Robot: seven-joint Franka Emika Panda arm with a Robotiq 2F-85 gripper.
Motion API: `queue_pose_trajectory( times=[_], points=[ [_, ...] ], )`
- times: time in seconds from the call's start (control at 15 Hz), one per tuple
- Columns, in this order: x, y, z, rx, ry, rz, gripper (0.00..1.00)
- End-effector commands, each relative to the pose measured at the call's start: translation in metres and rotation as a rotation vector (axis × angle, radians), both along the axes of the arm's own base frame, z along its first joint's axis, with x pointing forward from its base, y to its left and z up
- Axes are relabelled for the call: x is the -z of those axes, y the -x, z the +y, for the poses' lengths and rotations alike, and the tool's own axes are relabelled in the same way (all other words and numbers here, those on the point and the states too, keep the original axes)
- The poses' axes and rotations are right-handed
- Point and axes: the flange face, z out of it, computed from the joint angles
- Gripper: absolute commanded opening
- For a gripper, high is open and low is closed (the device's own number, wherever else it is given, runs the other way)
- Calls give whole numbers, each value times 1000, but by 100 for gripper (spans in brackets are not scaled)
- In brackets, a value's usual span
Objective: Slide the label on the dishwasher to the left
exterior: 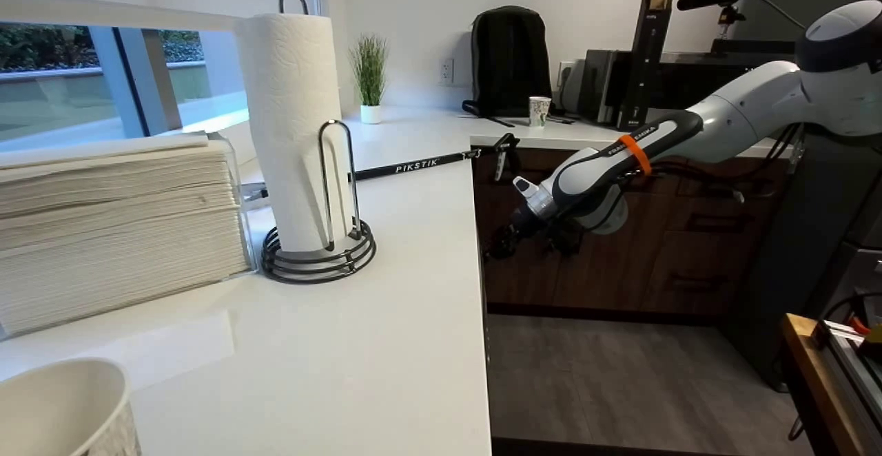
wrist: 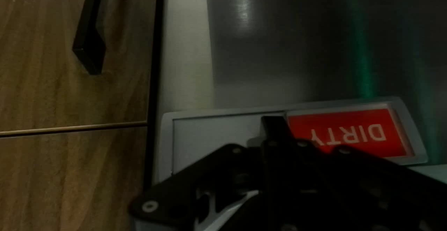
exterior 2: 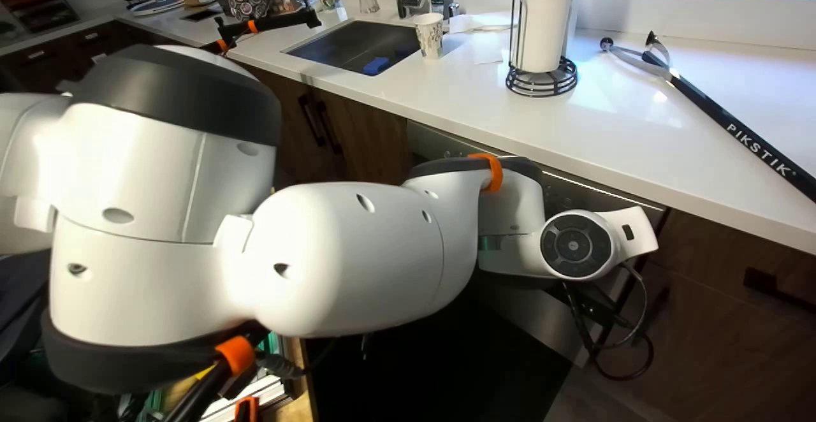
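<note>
Our black claw [wrist: 275, 121], tips together, is at the grey-framed rectangular label [wrist: 241, 128]; beside the claw, the red DIRTY panel [wrist: 349, 131] shows. Reaching looks done; we judge sliding remains.

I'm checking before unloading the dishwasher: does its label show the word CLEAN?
No, in the wrist view the red label reads DIRTY, its letters upside down in that picture.
</note>
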Motion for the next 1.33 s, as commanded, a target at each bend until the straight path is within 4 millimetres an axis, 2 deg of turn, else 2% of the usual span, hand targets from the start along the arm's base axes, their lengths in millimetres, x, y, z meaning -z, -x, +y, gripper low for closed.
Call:
queue_pose_trajectory(
  times=[0.0,0.4,1.0,1.27],
  points=[
    [4,-1,12,-79,-37,30,0],
    [1,-1,21,-144,-55,47,0],
    [-3,1,59,-281,-92,65,0],
    [-3,3,67,-320,-87,67,0]
  ],
)
